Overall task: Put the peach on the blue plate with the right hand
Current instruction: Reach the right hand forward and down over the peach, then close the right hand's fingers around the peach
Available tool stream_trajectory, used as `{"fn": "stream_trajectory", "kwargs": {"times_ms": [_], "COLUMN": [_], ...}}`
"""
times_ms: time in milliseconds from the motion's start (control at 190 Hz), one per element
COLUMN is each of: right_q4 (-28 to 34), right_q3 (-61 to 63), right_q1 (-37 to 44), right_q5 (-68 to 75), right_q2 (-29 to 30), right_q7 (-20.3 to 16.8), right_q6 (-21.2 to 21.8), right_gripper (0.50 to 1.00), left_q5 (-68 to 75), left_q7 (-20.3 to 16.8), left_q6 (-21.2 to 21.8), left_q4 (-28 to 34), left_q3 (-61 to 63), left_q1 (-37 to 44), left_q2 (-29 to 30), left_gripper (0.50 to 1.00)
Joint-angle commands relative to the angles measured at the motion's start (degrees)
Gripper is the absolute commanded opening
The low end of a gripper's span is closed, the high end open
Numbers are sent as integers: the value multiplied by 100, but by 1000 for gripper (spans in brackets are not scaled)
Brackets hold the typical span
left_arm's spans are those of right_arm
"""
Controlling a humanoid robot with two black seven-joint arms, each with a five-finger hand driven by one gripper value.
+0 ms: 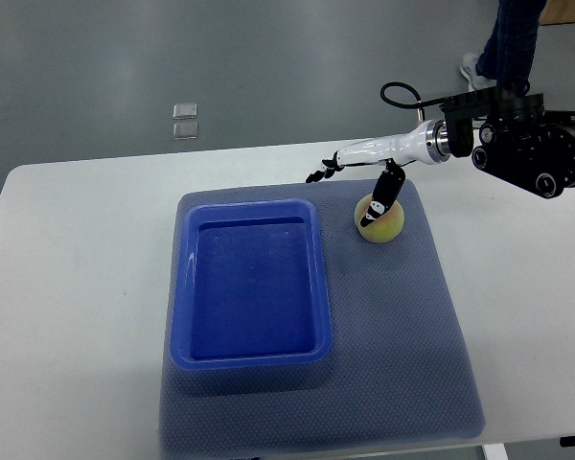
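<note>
While the white desk (67, 287) carries everything, a dark blue mat (412, 335) lies on it, and on the mat rests the blue plate (250, 359), which is really a shallow rectangular tray, empty, with its long side running away from the robot. It lies to the lower left of the right hand (359, 177) and apart from it. The right arm comes in from the right edge, and the hand sits over the far right part of the mat. Its fingers are spread and hold nothing; one dark-tipped finger (379, 196) points down and seems to touch the top of the peach (383, 225), which sits just below the hand on the mat.

I judge the step to be the reach for the grasp, so the peach is not yet lifted. Next, the fingers should close around the fruit, then carry it left to the plate.

The peach is almost round, so no long axis or pointing direction can be told.

A person's legs (513, 38) show beyond the desk.
</note>
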Motion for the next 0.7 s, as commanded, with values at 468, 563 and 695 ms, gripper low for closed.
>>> {"fn": "stream_trajectory", "kwargs": {"times_ms": [468, 563, 695], "right_q4": [-252, -314, -393], "right_q3": [-728, -772, -886], "right_q1": [-7, -7, -15], "right_q5": [-357, -410, -551], "right_q2": [273, 273, 281], "right_q7": [-282, -335, -344], "right_q6": [-396, -387, -387], "right_gripper": [924, 924, 921], "left_q5": [0, 0, 0], "left_q7": [0, 0, 0], "left_q6": [0, 0, 0], "left_q4": [-27, -27, -10], "left_q3": [-9, -9, -9], "left_q1": [-3, -3, -3], "left_q2": [0, 0, 0], "left_gripper": [1000, 1000, 1000]}}
